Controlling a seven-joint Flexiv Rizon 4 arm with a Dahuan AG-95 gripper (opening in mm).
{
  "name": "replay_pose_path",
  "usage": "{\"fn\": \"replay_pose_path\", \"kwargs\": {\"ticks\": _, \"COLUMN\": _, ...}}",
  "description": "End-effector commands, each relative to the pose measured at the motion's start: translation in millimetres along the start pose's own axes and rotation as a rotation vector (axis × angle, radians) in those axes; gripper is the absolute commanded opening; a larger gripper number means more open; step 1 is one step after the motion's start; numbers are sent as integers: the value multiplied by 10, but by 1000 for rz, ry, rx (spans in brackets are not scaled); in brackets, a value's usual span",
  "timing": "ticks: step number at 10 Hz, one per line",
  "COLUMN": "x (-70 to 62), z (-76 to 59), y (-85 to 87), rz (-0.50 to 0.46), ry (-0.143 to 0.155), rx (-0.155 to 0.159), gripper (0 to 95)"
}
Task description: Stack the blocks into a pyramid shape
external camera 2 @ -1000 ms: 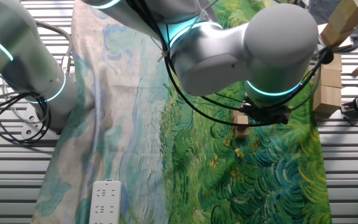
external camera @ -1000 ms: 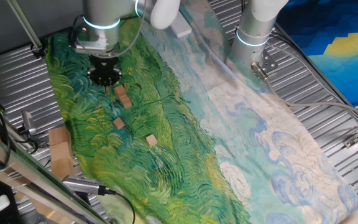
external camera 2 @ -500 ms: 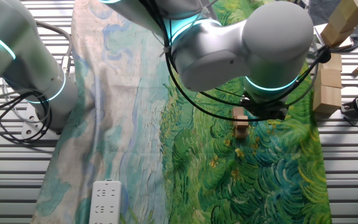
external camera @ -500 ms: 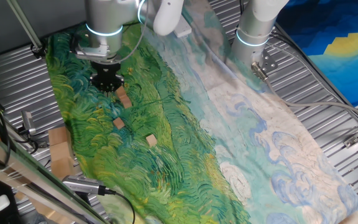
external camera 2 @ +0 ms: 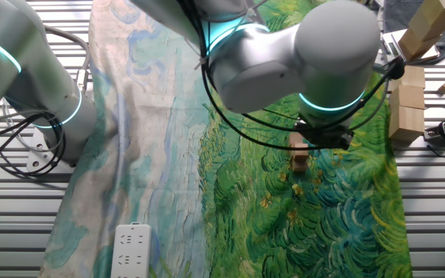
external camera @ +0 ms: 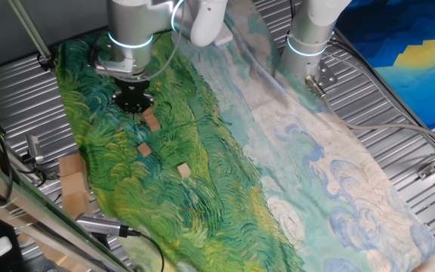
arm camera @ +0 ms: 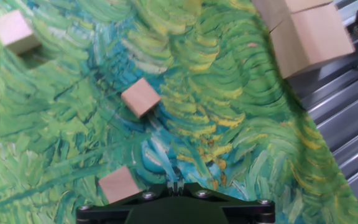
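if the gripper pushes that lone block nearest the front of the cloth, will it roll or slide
The block has flat faces and square edges, so it would probably slide, not roll. The painted cloth looks soft and wrinkled, so it may bunch and tip the block. Small plain wood: likely light and stiff.

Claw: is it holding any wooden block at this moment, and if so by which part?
No, it holds none. The claw hangs above the cloth near the loose blocks, and its fingers are closed on nothing; the hand view shows only loose blocks on the cloth.
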State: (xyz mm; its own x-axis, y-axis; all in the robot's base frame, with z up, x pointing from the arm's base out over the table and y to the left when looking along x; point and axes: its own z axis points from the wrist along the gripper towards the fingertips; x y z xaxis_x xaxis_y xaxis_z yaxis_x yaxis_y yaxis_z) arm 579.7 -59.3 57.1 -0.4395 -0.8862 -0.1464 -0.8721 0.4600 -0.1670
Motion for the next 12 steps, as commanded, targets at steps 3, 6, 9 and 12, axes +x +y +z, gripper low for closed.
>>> {"fn": "replay_pose_path", "kwargs": {"ticks": 3, "x": -14, "z": -41, "y": 23, "rz": 11, "ry": -5, "rx": -8, "gripper": 0}}
{"fn": "replay_pose_path", "kwargs": {"ticks": 6, "x": -42, "z": -58, "y": 42, "rz": 35, "ry": -11, "rx": -12, "gripper": 0}}
{"fn": "replay_pose_path", "kwargs": {"ticks": 9, "x": -71, "z": -64, "y": 62, "rz": 58, "ry": -18, "rx": -17, "gripper": 0}}
{"fn": "replay_pose_path", "kwargs": {"ticks": 12, "x": -87, "z": -49, "y": 90, "rz": 68, "ry": -19, "rx": -19, "gripper": 0}}
